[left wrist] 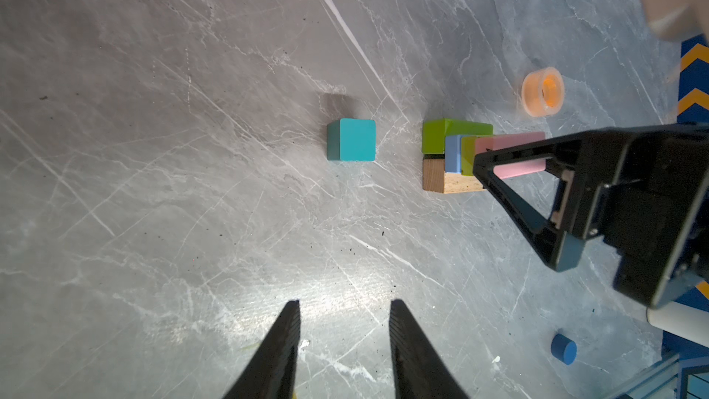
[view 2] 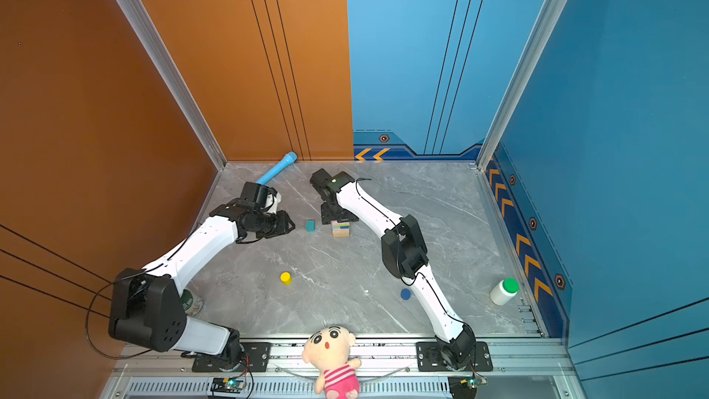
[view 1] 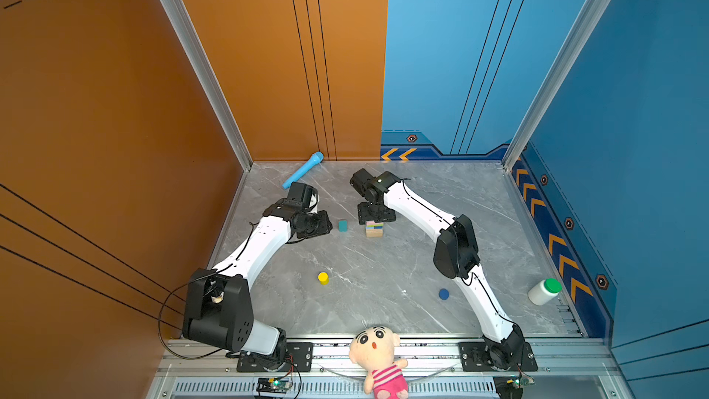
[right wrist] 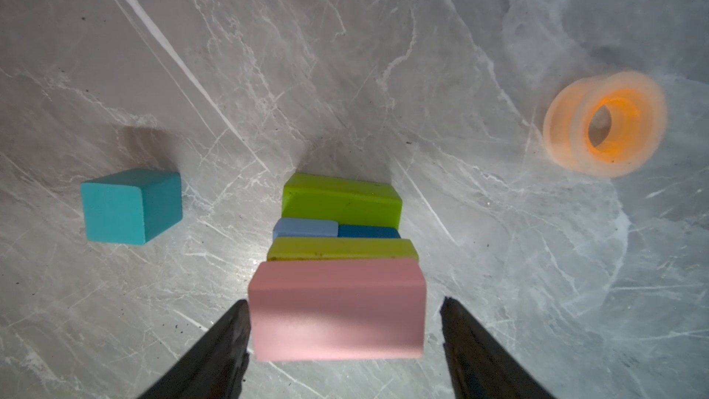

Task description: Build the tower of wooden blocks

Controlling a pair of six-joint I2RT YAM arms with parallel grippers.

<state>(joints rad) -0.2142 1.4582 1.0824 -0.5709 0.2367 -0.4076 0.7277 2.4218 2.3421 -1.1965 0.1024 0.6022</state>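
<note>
The tower [view 1: 374, 229] [view 2: 340, 229] stands mid-table: tan brick [left wrist: 452, 182] and lime brick [right wrist: 341, 199] at the base, light blue cube [right wrist: 305, 229] and dark blue cube [right wrist: 368, 232], another lime brick, and a pink brick [right wrist: 337, 312] on top. My right gripper [right wrist: 345, 301] [view 1: 376, 217] hangs over it, open, its fingers astride the pink brick with a gap on one side. A teal cube [view 1: 342, 225] [left wrist: 351, 140] sits left of the tower. My left gripper [left wrist: 344, 339] is open and empty, facing that cube. A yellow cylinder [view 1: 323, 277] and a dark blue cylinder [view 1: 444, 294] lie nearer the front.
An orange tape ring [right wrist: 606, 124] [left wrist: 542, 91] lies beyond the tower. A light-blue toy microphone [view 1: 302, 170] rests by the back wall, a white bottle with a green cap [view 1: 544, 291] at the right edge, a doll [view 1: 378, 358] on the front rail.
</note>
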